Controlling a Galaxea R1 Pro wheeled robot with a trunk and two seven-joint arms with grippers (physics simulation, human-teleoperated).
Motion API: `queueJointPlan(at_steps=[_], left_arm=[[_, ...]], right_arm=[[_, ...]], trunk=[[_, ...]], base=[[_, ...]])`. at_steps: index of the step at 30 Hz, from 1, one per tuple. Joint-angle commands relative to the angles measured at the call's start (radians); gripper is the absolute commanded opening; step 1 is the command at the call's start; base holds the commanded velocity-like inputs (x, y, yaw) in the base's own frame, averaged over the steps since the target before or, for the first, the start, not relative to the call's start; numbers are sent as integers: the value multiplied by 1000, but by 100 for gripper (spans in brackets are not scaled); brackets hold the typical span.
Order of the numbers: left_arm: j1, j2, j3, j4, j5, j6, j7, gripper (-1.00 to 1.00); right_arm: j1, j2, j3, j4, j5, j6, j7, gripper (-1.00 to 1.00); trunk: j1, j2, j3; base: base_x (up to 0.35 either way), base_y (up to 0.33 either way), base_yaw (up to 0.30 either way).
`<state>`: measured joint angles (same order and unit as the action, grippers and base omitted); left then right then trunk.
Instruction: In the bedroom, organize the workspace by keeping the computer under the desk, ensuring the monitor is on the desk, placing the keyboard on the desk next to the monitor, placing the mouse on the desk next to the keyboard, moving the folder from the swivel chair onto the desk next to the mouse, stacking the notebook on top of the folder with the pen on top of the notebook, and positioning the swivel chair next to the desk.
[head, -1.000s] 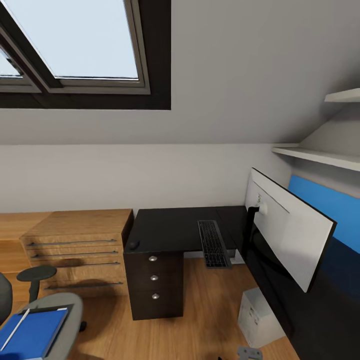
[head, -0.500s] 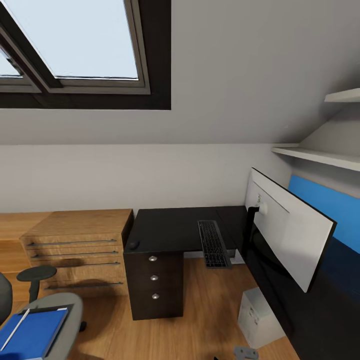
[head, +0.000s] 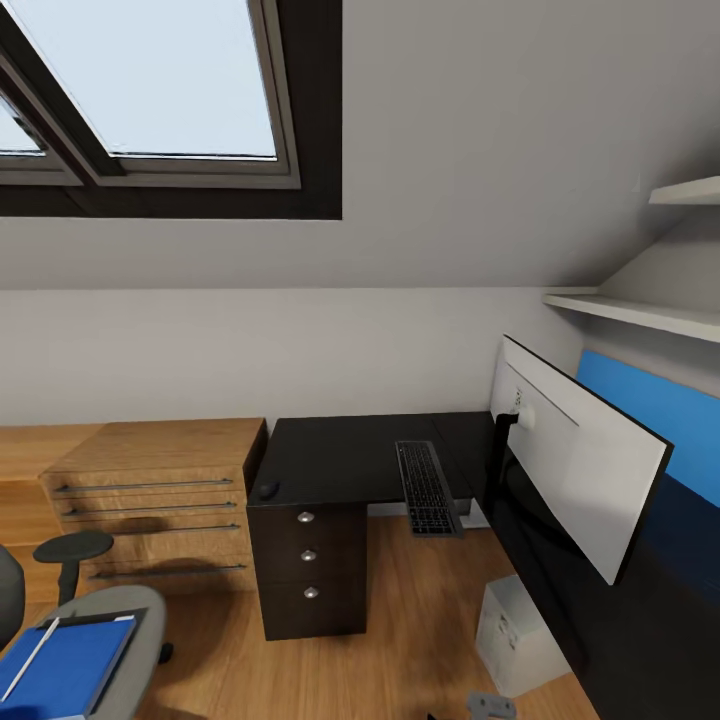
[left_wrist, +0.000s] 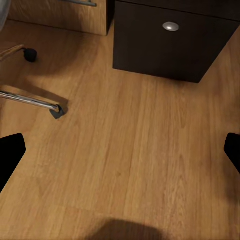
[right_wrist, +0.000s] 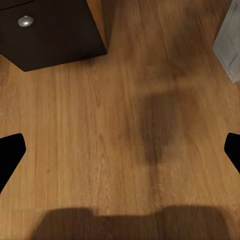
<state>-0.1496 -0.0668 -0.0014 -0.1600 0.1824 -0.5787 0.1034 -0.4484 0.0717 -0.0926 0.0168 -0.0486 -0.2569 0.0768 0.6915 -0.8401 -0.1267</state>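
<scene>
Head view: monitor (head: 575, 470), keyboard (head: 427, 487) and mouse (head: 266, 490) sit on the tabletop (head: 340, 455), computer (head: 520, 635) below, but the folder (head: 65, 665) with pen (head: 30, 658) waits on the swivel chair (head: 125, 640). Left wrist: left tool (left_wrist: 120, 150) spread, empty, above floor. Right wrist: right tool (right_wrist: 120, 150) likewise spread, holding nothing.

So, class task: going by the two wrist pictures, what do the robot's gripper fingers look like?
Both pairs look alike: plain matte black fingers with blunt, angular tips, no markings or cables visible. The left gripper and right gripper each show one finger at either edge of their picture.
</scene>
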Motion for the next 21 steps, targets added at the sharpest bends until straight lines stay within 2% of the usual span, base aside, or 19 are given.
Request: queueJointPlan(at_steps=[1,6,12,21], left_arm=[[-1,0,-1,1,1,-3,3,100],[-1,-1,-1,1,0,-2,4,100],[-1,-1,-1,1,0,-2,7,100],[-1,-1,-2,1,1,0,4,100]], right_arm=[[-1,0,-8,1,-6,-5,7,100],[-1,5,-9,3,-8,-29,6,100],[-1,31,-10,3,-7,-76,6,100],[-1,37,-10,4,-6,-92,6,100]], trunk=[[0,-1,-2],[0,-1,-2],[0,-1,-3],[0,-1,-5]], base=[[0,0,0],[0,0,15],[0,0,140],[0,0,50]])
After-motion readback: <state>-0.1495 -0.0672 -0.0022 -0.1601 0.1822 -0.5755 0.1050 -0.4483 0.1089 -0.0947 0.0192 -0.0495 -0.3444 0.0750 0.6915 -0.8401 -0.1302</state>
